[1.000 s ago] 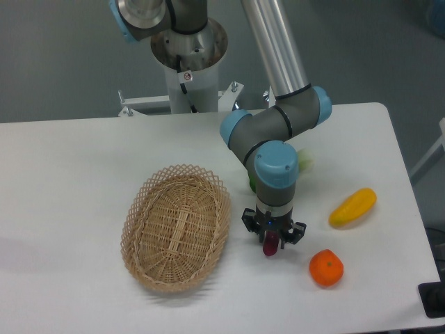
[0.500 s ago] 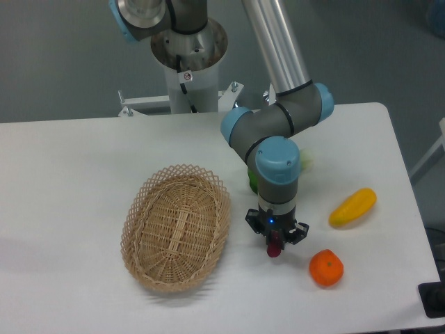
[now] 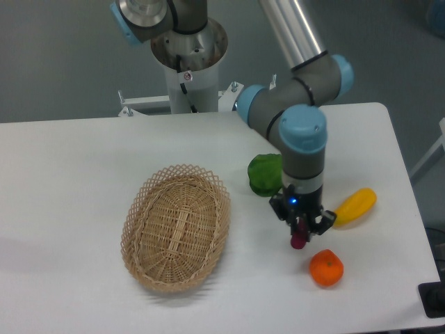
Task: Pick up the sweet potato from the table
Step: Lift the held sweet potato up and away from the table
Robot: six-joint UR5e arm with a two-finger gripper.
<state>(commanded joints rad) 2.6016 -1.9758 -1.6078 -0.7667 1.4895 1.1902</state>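
Plain grey floor behind.

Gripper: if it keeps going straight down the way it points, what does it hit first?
Likely bare table. The gripper, shut on the sweet potato, points down; the orange fruit sits close by, so depth is uncertain.

The claw hides most of the sweet potato.

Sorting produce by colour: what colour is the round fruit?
Orange: the small round fruit, clearest in the fixed camera view.
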